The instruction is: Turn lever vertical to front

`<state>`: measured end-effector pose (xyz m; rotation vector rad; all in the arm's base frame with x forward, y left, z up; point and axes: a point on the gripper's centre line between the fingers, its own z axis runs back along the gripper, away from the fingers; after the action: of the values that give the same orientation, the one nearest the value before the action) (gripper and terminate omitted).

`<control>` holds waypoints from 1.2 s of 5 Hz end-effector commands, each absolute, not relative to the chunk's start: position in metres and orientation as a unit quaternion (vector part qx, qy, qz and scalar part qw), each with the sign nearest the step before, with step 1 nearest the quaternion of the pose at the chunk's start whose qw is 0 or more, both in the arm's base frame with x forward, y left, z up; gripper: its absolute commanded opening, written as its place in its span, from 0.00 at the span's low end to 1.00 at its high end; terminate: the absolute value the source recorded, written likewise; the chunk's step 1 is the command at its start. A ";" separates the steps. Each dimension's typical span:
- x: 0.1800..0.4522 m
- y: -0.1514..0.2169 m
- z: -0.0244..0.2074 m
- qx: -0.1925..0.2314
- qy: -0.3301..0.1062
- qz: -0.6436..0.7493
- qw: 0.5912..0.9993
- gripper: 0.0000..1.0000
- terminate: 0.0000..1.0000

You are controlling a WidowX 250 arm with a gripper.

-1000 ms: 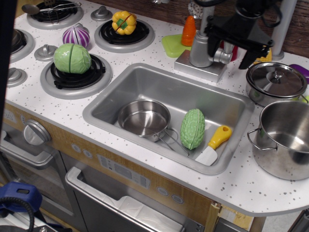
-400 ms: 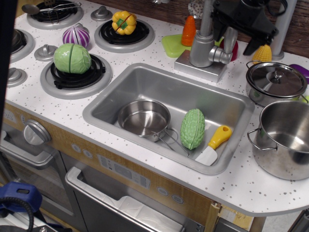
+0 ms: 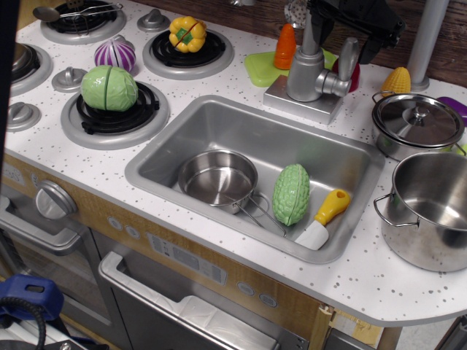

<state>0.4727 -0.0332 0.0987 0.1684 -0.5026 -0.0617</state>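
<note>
Black hand (image 3: 355,22) up at top edge, above and behind the faucet post (image 3: 304,73), mostly cropped; grip state can't tell. Lever (image 3: 348,58) upright on post's right side, apparently untouched.

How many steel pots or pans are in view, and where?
3: a small pan in the sink, a lidded pot right of the sink, and an open pot in front of it. Others may sit outside the frame.

White speckled desk (image 3: 241,80) with inset sink (image 3: 157,171). Resting directly on the desk: faucet base (image 3: 295,100), lidded pot (image 3: 417,124), open steel pot (image 3: 427,211), corn cob (image 3: 396,80), green plate (image 3: 261,68), purple onion (image 3: 114,53).
</note>
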 end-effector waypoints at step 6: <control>0.451 -0.049 0.103 -0.001 -0.125 0.051 0.991 0.00 0.00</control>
<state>0.4487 -0.0418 0.0743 -0.0345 -0.1547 0.1170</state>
